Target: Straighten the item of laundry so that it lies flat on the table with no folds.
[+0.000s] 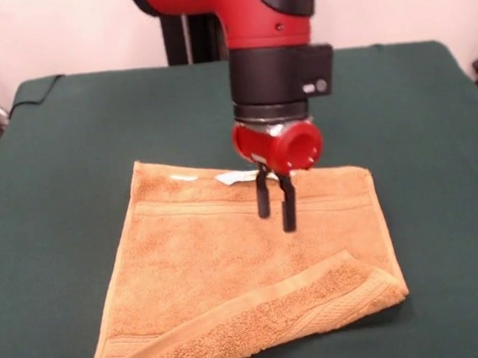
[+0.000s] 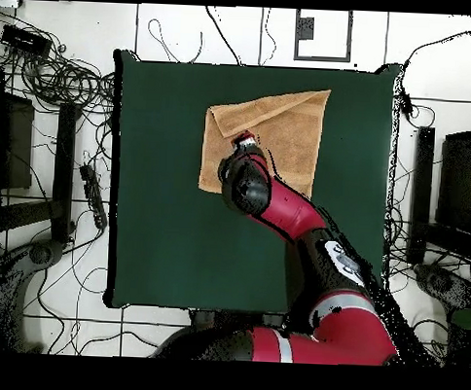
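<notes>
The orange-tan towel [image 1: 231, 273] lies on the dark green table [image 1: 59, 154], near its middle. Its near edge is folded back over itself in a long flap [image 1: 319, 302] that ends at the near right corner. A small white label [image 1: 235, 178] shows at the far edge. My gripper [image 1: 277, 222] hangs just above the far part of the towel, below the label, with its fingers slightly apart and holding nothing. In the overhead view the towel [image 2: 286, 127] lies in the table's [image 2: 162, 180] upper middle. There the wrist covers the gripper [image 2: 245, 142] over the towel's left part.
The arm [image 2: 297, 220] reaches in from the table's bottom edge in the overhead view. Cables and equipment [image 2: 59, 78] lie on the floor around the table. Green cloth shows on all sides of the towel.
</notes>
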{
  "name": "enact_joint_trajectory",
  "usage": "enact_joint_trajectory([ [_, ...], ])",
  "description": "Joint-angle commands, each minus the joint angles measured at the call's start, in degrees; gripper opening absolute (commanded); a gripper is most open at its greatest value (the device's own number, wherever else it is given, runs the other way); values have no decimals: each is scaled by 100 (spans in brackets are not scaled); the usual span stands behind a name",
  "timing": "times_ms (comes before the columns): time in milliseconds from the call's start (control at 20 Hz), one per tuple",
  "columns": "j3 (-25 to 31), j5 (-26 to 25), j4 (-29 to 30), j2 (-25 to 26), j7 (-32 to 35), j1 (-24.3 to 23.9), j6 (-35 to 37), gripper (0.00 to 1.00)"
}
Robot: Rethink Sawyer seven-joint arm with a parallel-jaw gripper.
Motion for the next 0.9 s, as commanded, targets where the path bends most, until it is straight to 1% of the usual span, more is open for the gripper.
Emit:
enact_joint_trajectory([
  [50, -308, 67, 1020, 36, 881, 225, 594, 100],
  [200, -485, 139, 1075, 172, 863, 243, 651, 100],
  [300, -671, 183, 1105, 180, 888, 392, 552, 100],
  [400, -659, 145, 1162, 157, 880, 346, 524, 100],
  [500, -796, 187, 1113, 178, 844, 468, 554, 100],
  [550, -864, 207, 1089, 189, 825, 530, 570, 0],
  [750, -1120, 310, 1025, 238, 852, 747, 533, 0],
  [900, -1192, 242, 997, 214, 793, 778, 598, 0],
])
